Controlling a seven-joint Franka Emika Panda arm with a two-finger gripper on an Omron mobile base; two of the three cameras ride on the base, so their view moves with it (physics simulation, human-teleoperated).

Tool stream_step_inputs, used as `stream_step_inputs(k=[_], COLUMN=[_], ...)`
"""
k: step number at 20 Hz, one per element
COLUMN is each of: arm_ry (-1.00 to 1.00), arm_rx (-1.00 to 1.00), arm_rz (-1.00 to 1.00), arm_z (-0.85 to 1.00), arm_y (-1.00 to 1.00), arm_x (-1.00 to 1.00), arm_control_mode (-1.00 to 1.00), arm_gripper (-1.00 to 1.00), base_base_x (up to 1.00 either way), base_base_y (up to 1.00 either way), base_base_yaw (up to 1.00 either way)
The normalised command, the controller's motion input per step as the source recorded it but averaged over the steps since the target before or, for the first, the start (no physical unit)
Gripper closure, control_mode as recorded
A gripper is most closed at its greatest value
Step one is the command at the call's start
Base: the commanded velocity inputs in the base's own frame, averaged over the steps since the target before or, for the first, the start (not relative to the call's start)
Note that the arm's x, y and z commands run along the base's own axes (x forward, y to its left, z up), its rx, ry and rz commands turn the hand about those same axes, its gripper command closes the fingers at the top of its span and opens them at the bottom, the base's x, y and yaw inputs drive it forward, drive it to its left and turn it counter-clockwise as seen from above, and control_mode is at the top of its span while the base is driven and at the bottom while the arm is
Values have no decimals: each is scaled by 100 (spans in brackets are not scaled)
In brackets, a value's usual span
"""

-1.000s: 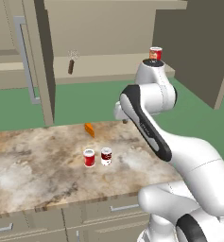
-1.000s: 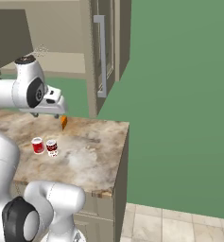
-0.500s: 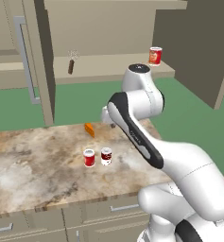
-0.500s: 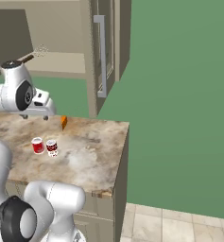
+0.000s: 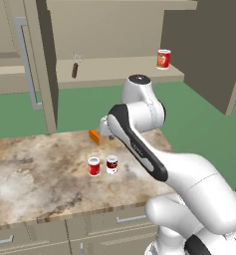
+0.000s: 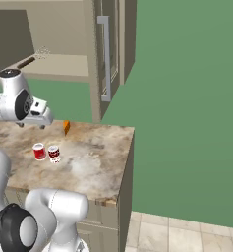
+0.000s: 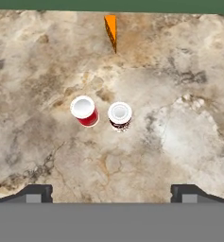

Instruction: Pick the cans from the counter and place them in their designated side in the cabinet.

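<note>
Counter of marbled stone, green wall

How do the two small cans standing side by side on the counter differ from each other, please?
The red can has a plain bright red body; the maroon-and-white can carries a dark band and a white label. In the left base view the red can stands to the left, the maroon-and-white can to the right, nearer the arm. Both are upright, similar in size, white-topped, standing close together on the counter.
</note>
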Motion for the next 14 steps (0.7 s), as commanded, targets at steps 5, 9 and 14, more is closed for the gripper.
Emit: stream_step_inputs(k=[5, 9, 14], arm_ry=[0, 0, 0], arm_rx=[0, 0, 0], arm_rz=[0, 0, 3], arm_z=[-12, -10, -13], arm_y=[5, -2, -1], arm_x=[0, 0, 8], arm_control_mode=[-100, -100, -100], arm_gripper=[-100, -100, -100], base_base_x=[0, 0, 0], base_base_y=[0, 0, 0], base_base_yaw=[0, 0, 0])
